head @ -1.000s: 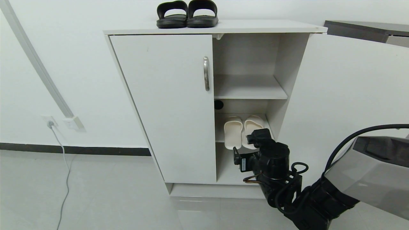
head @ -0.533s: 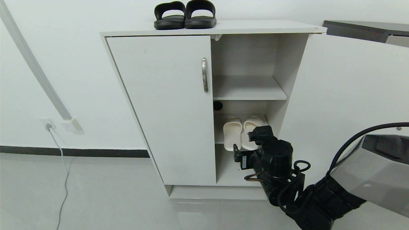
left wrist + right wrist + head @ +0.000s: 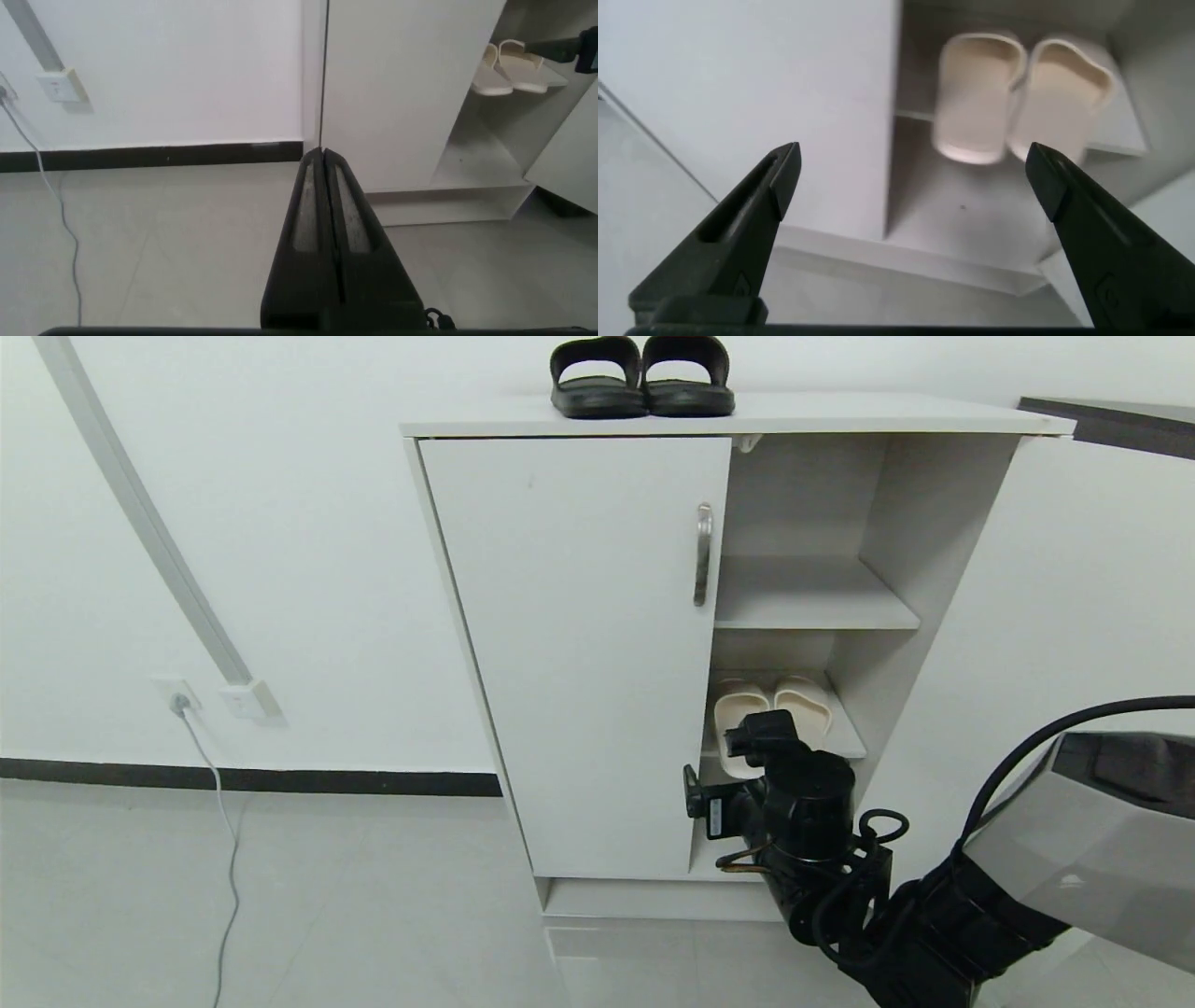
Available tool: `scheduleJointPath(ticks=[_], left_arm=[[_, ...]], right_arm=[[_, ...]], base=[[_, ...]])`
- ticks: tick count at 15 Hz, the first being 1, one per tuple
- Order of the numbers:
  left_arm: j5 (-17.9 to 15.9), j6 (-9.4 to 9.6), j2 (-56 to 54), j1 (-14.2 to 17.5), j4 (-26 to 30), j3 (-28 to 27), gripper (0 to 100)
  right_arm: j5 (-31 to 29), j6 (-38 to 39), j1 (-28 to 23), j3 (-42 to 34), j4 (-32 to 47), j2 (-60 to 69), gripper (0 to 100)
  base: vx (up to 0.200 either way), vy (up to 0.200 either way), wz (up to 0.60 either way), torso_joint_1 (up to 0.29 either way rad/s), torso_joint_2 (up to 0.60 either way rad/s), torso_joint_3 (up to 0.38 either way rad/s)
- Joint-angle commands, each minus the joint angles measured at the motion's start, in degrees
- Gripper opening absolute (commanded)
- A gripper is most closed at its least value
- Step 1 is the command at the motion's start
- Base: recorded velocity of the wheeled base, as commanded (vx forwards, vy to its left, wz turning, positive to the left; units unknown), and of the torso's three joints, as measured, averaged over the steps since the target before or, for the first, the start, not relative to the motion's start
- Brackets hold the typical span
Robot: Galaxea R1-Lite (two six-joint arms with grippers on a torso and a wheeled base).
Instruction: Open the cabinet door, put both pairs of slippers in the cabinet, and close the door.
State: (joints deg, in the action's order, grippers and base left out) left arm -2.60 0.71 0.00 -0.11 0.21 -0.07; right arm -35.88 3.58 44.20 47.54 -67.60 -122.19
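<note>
A white cabinet [image 3: 579,644] stands against the wall with its right door [image 3: 1055,616] swung open and its left door shut. Black slippers [image 3: 642,378] sit on its top. Cream slippers [image 3: 773,714] [image 3: 1022,93] [image 3: 512,67] lie side by side on the lower shelf. My right gripper [image 3: 915,196] is open with nothing between its fingers, just in front of the open compartment and below the cream slippers; the head view shows its wrist [image 3: 794,793]. My left gripper [image 3: 323,201] is shut and holds nothing, well above the floor, in front of the cabinet's left edge.
A bare upper shelf [image 3: 803,597] sits above the cream slippers. A wall socket with a grey cable [image 3: 219,784] and a slanted conduit [image 3: 140,513] are on the wall to the left. Grey tiled floor [image 3: 280,915] spreads in front.
The head camera has shifted, so the cabinet now sits further right in the picture. The right arm stays in front of the lower compartment, nearly unmoved in the picture.
</note>
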Motion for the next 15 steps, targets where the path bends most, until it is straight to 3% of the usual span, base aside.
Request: scheduleJointPath(ticks=[1,5,11,15], left_arm=[[0.0,0.00,0.1,0.0,0.0,0.0,0],[0.0,0.00,0.1,0.0,0.1,0.0,0],[0.1,-0.36,0.1,-0.1,0.0,0.0,0],[0.1,-0.36,0.1,-0.1,0.0,0.0,0]], right_arm=[[0.0,0.0,0.1,-0.3,-0.1,0.0,100],[0.1,0.0,0.1,-0.4,-1.0,0.2,100],[1.7,-0.3,-0.3,-3.0,-3.6,0.2,100],[4.1,-5.2,-1.2,-5.7,-9.4,-0.2,100]], base=[[0.000,0.200,0.00,0.007,0.00,0.007],[0.000,0.200,0.00,0.000,0.00,0.001],[0.000,0.000,0.00,0.000,0.00,0.000],[0.000,0.000,0.00,0.000,0.00,0.000]])
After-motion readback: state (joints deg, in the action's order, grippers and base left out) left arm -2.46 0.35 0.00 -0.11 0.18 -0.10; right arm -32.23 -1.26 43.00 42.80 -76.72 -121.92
